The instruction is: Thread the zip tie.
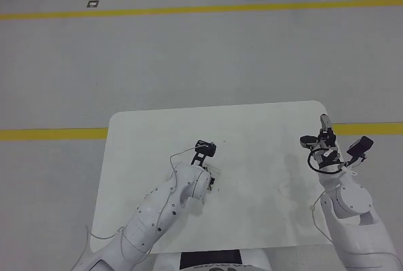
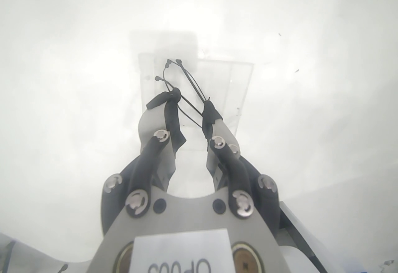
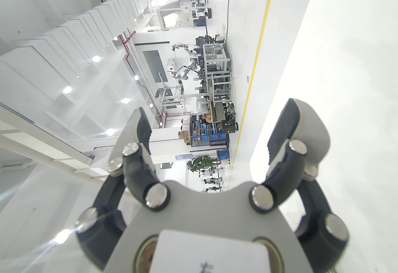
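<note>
The white table point(image 1: 255, 203) takes up the lower middle of the top view, with grey floor around it and a yellow line point(image 1: 45, 133) running across the floor at the level of its far edge. The left arm point(image 1: 167, 203) lies across the table from the near edge and ends close to the table's middle. The right arm point(image 1: 353, 203) stands at the table's right-hand edge, well apart from the left one, and its wrist is turned outward, so its camera looks along the floor into the hall behind. A clear shallow tray point(image 2: 236, 84) rests flat on the table directly under the left arm's tip (its walls are see-through, so mainly the edges show). The left gripper point(image 2: 191, 100) points down into that tray with its fingers parted by a narrow gap. The right gripper point(image 3: 214, 111) is spread wide with nothing between its pads, up in the air beside the table edge. A few thin black zip ties point(image 2: 192, 81) lie in the tray, crossing one another. They run between and past the left gripper's two black-covered fingertips point(image 2: 174, 95), and their small square heads are at the end away from the gripper. Whether either fingertip actually presses on a tie cannot be told.
</note>
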Robot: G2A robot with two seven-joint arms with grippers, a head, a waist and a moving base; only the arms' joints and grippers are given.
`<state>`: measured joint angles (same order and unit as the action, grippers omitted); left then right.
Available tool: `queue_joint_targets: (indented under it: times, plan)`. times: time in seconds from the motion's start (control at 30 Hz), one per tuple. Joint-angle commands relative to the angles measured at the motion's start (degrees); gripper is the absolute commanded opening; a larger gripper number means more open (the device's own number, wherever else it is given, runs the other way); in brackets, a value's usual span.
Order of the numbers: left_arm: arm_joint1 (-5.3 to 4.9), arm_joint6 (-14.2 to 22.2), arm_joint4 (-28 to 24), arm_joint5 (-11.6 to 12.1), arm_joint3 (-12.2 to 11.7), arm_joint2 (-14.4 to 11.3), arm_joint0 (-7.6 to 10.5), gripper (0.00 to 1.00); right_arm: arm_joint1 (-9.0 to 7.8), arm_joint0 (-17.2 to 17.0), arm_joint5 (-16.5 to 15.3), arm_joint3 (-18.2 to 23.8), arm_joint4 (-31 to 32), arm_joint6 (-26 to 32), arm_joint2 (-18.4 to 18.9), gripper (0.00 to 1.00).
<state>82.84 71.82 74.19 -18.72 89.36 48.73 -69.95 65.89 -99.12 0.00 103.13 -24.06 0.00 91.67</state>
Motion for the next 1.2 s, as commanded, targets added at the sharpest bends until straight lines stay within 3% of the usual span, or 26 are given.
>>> queue_joint_targets:
  times: [0.0,0.17,0.5,1.17]
  plan:
    - [0.02,0.2,0.35,-0.39,-0.87,-0.1,0.32,0.19,0.0,0.0,0.0,0.0,0.0,0.0,0.0,1.0]
    - [0.04,1.2,1.84,-0.76,-1.16,-0.2,0.63,0.18,0.0,0.0,0.0,0.0,0.0,0.0,0.0,1.0]
    - [0.09,1.59,3.14,-0.76,0.2,1.04,-0.67,0.19,0.0,0.0,0.0,0.0,0.0,0.0,0.0,1.0]
    - [1.17,-1.4,-0.55,-0.76,-5.34,-0.34,1.65,0.14,0.0,0.0,0.0,0.0,0.0,0.0,0.0,1.0]
